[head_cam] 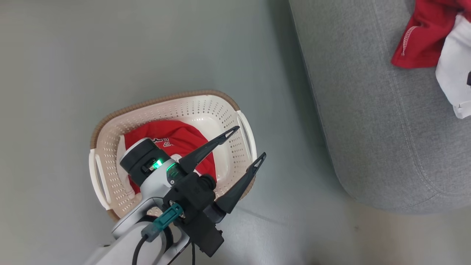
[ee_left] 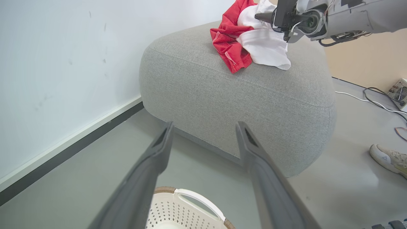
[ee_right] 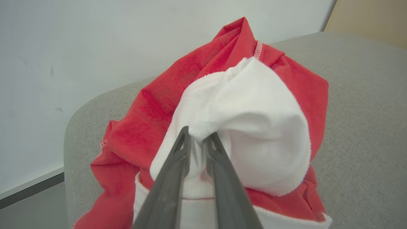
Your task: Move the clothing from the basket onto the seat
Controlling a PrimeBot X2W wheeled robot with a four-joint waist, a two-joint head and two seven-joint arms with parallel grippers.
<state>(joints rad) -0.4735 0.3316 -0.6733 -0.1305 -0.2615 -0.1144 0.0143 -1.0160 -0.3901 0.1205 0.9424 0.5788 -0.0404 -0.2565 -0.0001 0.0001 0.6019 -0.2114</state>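
The right gripper (ee_right: pixel 199 138) is pinching white cloth (ee_right: pixel 254 127) beside a red garment (ee_left: pixel 229 47) on the sofa (ee_left: pixel 222 105) corner, while the wide-open left gripper (head_cam: pixel 249 142) is hovering over the basket (head_cam: pixel 220 106) with a red shirt (head_cam: pixel 184 136) left inside.

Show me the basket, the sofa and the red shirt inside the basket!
basket (head_cam: pixel 206 110), head view, perforated far wall.
sofa (head_cam: pixel 368 129), head view, bare grey top.
red shirt (head_cam: pixel 184 134), head view, middle of the fabric.
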